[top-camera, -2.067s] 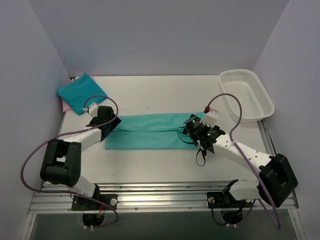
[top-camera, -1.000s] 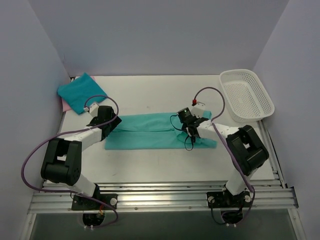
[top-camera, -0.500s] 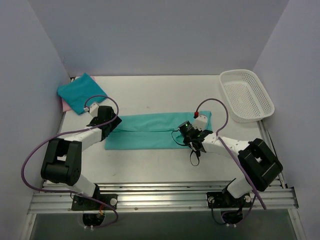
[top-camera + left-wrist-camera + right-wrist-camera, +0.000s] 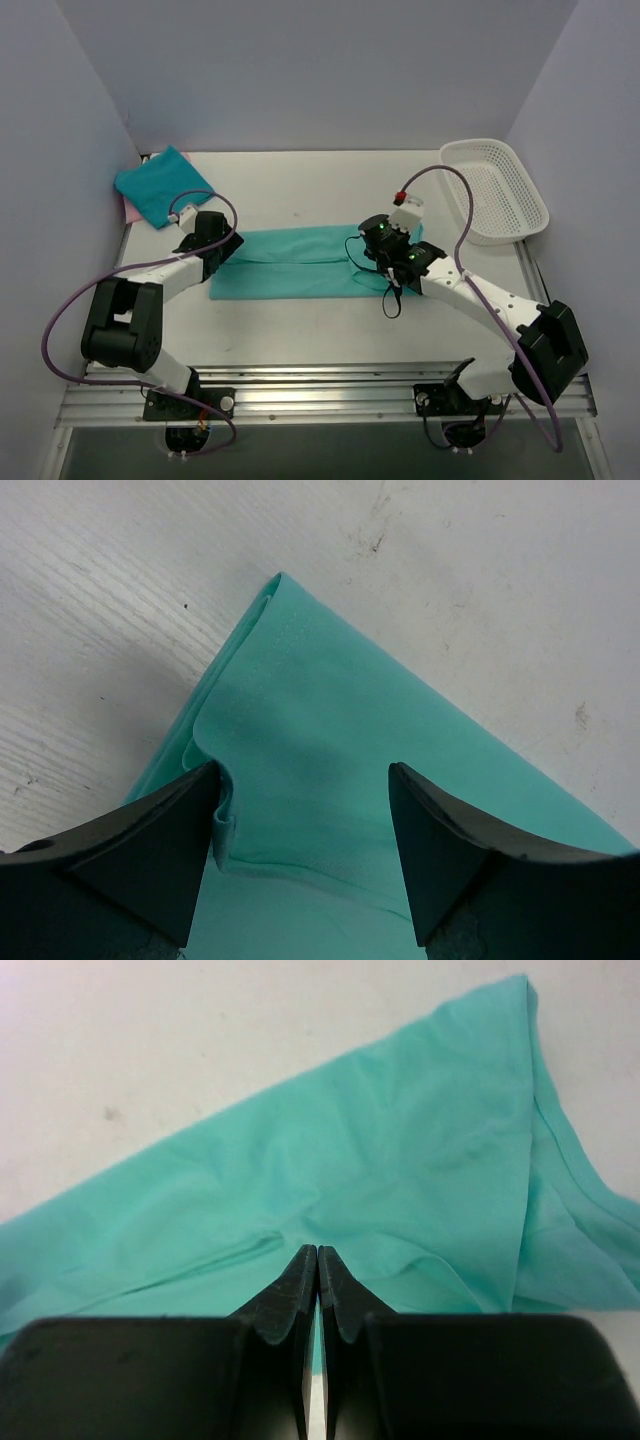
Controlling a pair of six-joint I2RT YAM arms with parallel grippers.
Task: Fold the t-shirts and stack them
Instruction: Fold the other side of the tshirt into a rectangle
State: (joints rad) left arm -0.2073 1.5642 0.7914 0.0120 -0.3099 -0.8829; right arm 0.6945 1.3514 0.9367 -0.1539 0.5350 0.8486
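Seen from above, a long teal shirt (image 4: 300, 262), folded into a narrow strip, lies flat near the middle of the white bench (image 4: 300, 190). Its long axis runs left to right.

The left fingers (image 4: 219, 243) are at the strip's left end, spread wide apart. The left wrist view shows them straddling that end's corner, holding nothing, with flat cloth below them.

The right fingers (image 4: 317, 1255) are at the opposite end, pressed tightly together with their tips raised above the cloth. No fold is caught between them.

Each arm is nearest its own end of the strip, and the cloth stretches away from each toward the other arm. The next fold probably means carrying one short end along the strip's length to meet the other.

A folded teal shirt (image 4: 160, 185) sits on a pink shirt (image 4: 128, 208) in the far left corner, well apart from the strip. A white basket (image 4: 495, 190) stands at the far right.
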